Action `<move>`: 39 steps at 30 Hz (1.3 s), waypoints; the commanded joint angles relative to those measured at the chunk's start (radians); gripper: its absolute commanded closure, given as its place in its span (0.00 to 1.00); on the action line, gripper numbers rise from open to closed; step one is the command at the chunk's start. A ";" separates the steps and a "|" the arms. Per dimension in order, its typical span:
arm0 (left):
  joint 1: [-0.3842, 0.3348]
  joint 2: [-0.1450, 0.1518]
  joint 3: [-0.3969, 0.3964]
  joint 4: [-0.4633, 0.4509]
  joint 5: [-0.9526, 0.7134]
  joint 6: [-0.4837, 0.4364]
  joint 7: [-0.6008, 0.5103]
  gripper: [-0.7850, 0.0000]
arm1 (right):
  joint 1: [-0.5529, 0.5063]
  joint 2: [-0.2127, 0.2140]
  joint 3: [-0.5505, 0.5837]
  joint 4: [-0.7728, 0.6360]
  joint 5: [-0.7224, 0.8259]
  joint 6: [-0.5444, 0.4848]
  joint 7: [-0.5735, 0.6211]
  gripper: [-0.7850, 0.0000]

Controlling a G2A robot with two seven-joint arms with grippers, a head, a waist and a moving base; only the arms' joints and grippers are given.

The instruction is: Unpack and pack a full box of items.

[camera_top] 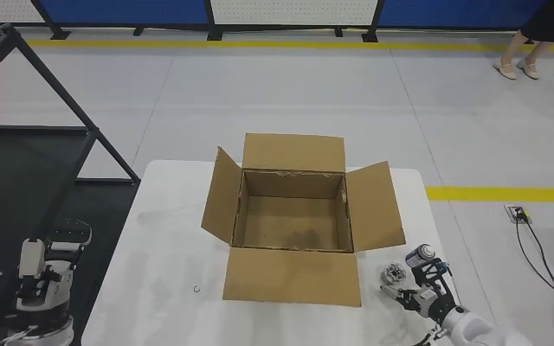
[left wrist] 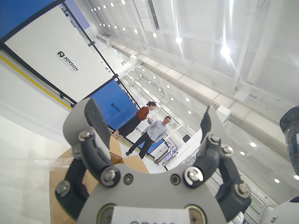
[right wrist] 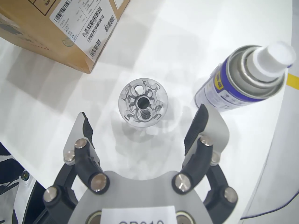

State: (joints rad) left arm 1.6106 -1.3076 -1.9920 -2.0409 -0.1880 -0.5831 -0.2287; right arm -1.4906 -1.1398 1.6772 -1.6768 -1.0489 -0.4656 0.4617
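Top view: the cardboard box (camera_top: pixel 293 216) stands in the middle of the white worktop (camera_top: pixel 164 259) with all four flaps spread, and its inside looks bare. A spray can (camera_top: pixel 421 254) and a round metal part (camera_top: pixel 394 274) stand just off its near corner, so unpacking seems finished and repacking not yet begun.

Left wrist view: the left end effector (left wrist: pixel 149 115) points up toward the ceiling, fingers wide apart and holding nothing. A wall panel (left wrist: pixel 58 54) behind carries a logo.

Right wrist view: the right end effector (right wrist: pixel 142 118) is spread wide and grips nothing, with the metal part just ahead of its fingers. The box carries white barcode stickers (right wrist: pixel 81 22) and an orientation mark, and the can has a blue and yellow label.
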 commanded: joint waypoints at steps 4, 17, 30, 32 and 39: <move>0.000 0.000 0.000 0.000 0.000 0.000 0.000 0.00 | 0.031 0.000 -0.032 0.023 -0.031 0.032 0.013 0.13; 0.000 0.000 0.000 0.000 0.000 0.000 0.000 0.00 | 0.037 0.007 -0.032 0.025 -0.033 0.026 -0.023 1.00; 0.000 0.000 0.000 0.000 0.000 0.000 0.000 0.00 | -0.221 0.019 0.170 -0.325 0.092 -0.059 -0.193 1.00; 0.000 0.000 0.000 0.000 0.000 0.000 0.000 0.00 | -0.260 0.017 0.195 -0.373 0.105 -0.061 -0.230 1.00; 0.000 0.000 0.000 0.000 0.000 0.000 0.000 0.00 | -0.373 0.005 0.249 -0.559 0.174 -0.015 -0.362 1.00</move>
State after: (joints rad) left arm 1.6106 -1.3076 -1.9920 -2.0409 -0.1880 -0.5831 -0.2287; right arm -1.8534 -1.1342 1.9259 -2.2111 -0.8841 -0.4751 0.1108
